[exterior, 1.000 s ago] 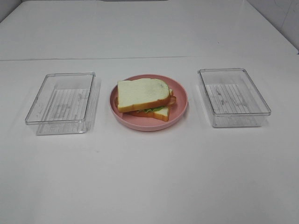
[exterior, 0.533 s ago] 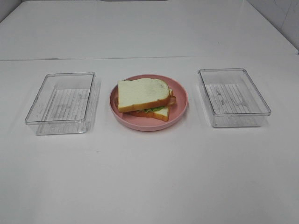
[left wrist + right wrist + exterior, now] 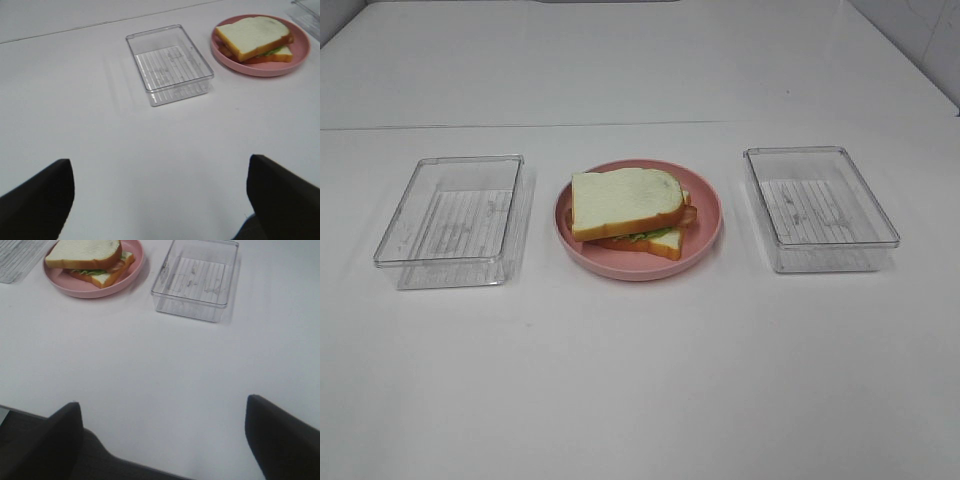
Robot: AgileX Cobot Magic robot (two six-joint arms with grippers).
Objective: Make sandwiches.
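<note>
A stacked sandwich is lying at frame center on a pink plate, its long axis running left to right, between two clear trays. Both grippers are standing spread wide, gripping nothing.

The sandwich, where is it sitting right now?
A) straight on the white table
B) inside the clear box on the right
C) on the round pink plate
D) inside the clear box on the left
C: the sandwich lies on the pink plate, which stands between the left clear box and the right clear box; both boxes hold no food.
</note>
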